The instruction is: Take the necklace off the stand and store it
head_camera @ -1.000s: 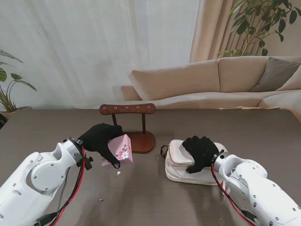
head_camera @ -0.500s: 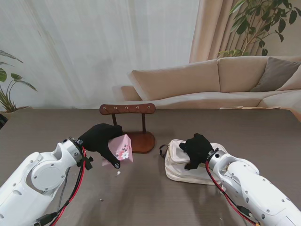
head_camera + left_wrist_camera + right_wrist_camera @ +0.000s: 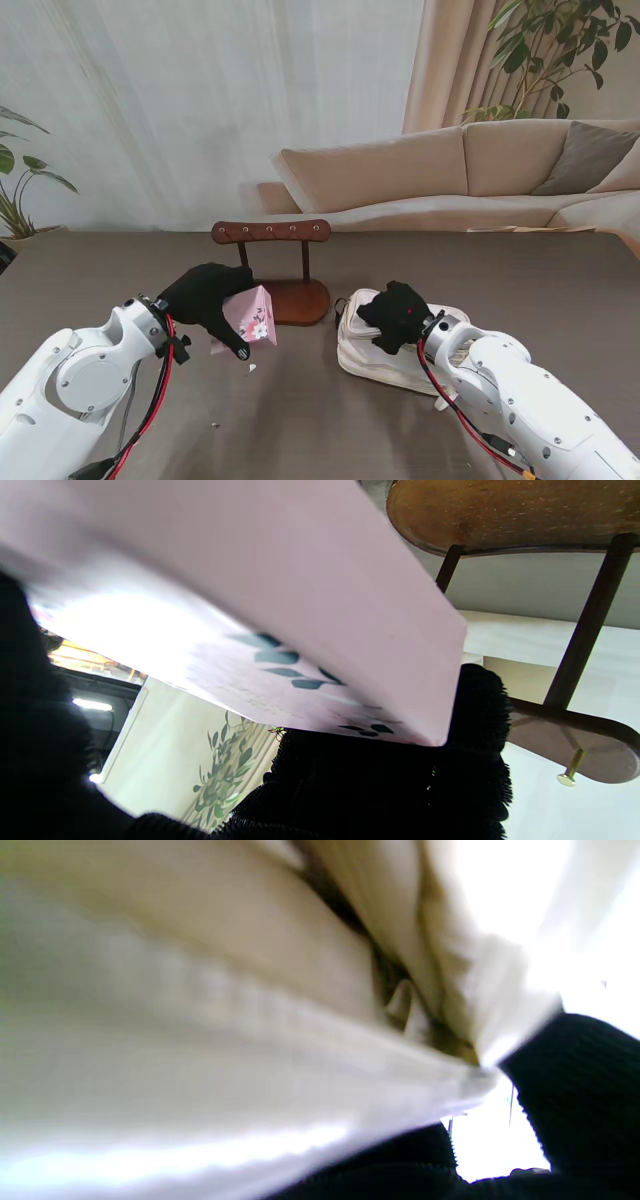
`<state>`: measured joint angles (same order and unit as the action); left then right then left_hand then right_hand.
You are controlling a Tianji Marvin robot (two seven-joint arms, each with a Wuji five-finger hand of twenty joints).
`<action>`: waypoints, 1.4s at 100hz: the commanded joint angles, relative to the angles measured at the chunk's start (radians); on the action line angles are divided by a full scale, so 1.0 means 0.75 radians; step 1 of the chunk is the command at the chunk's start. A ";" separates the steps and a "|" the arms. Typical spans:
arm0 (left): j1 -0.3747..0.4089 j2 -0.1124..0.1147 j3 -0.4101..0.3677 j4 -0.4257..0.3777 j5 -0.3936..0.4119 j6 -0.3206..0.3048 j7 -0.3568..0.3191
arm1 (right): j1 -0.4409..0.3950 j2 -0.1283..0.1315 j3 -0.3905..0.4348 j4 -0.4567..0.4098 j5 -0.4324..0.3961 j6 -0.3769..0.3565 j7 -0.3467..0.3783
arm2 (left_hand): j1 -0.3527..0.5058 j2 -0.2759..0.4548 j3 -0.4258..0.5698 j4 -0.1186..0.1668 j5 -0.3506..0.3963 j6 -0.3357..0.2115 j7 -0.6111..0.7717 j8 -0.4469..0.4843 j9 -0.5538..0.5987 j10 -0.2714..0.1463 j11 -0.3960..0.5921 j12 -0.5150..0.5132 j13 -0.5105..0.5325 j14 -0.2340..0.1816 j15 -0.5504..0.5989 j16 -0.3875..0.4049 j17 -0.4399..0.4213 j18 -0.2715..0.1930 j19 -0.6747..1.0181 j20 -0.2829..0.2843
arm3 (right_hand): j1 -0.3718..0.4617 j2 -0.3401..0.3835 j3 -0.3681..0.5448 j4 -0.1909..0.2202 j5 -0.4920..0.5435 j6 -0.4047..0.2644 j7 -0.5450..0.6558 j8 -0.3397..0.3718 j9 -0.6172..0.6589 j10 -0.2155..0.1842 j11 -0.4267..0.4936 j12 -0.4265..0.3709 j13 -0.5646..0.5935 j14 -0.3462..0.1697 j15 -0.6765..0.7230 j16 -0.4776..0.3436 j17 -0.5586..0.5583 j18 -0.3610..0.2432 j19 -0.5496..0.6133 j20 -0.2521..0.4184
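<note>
On the brown table [image 3: 560,280], the left hand [image 3: 208,296] is clamped on a small pink box [image 3: 251,316] with a flower print, holding it tilted just in front of the wooden stand [image 3: 272,232]. In the left wrist view the box [image 3: 280,605] fills most of the picture, with the stand's base [image 3: 500,515] close behind it. The right hand [image 3: 394,312] grips the far-left edge of a cream bag [image 3: 385,355], lifting that side. I cannot make out the necklace anywhere, on the stand's pegs or elsewhere.
</note>
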<state>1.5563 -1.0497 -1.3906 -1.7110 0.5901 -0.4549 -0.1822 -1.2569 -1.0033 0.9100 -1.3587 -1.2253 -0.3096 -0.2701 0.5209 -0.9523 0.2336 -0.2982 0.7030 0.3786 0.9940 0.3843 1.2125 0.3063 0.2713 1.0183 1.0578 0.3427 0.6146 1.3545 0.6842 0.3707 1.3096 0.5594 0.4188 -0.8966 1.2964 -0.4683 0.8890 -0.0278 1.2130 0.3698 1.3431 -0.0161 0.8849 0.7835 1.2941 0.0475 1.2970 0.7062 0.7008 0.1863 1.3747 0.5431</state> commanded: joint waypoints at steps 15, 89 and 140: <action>0.034 -0.003 -0.028 -0.039 0.011 0.011 -0.020 | -0.012 -0.040 -0.041 -0.057 0.048 -0.014 0.012 | 0.664 0.200 0.931 0.140 0.096 -0.182 0.582 0.083 0.066 -0.085 0.049 0.035 0.140 -0.102 0.278 0.046 0.010 -0.043 -0.039 0.000 | 0.166 0.112 0.271 0.126 0.063 -0.355 0.079 0.044 0.111 -0.042 0.031 0.045 0.032 -0.074 0.079 0.042 0.289 -0.015 0.086 0.064; 0.064 -0.002 -0.062 -0.084 0.033 0.016 -0.019 | -0.051 -0.084 -0.090 -0.057 0.217 -0.117 -0.044 | 0.662 0.202 0.932 0.139 0.094 -0.186 0.581 0.082 0.067 -0.083 0.049 0.035 0.142 -0.102 0.278 0.045 0.014 -0.041 -0.039 0.000 | 0.171 0.092 0.288 0.120 0.076 -0.355 0.079 0.076 0.114 -0.024 0.045 0.091 0.031 -0.093 0.172 0.108 0.338 -0.019 0.102 0.130; 0.122 -0.004 -0.110 -0.122 0.051 0.026 -0.010 | 0.009 -0.133 -0.292 -0.135 0.301 0.133 -0.023 | 0.665 0.202 0.930 0.140 0.095 -0.182 0.580 0.082 0.065 -0.081 0.048 0.035 0.142 -0.102 0.277 0.045 0.012 -0.038 -0.039 0.000 | 0.179 0.100 0.277 0.124 0.070 -0.343 0.078 0.067 0.110 -0.018 0.041 0.091 0.031 -0.086 0.169 0.111 0.330 -0.011 0.095 0.141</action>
<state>1.6405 -1.0494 -1.4684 -1.7929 0.6279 -0.4396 -0.1746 -1.2558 -1.0791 0.7059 -1.4346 -0.9980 -0.2101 -0.3003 0.5212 -0.9500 0.2336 -0.2982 0.7030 0.3786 0.9940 0.3843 1.2125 0.3063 0.2713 1.0183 1.0578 0.3427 0.6155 1.3546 0.6842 0.3708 1.3096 0.5594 0.4543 -0.8966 1.2964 -0.4677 0.8995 -0.0989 1.2367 0.4132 1.3543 -0.0283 0.8850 0.8352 1.2944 0.0319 1.3933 0.7733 0.7008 0.1861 1.4071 0.6200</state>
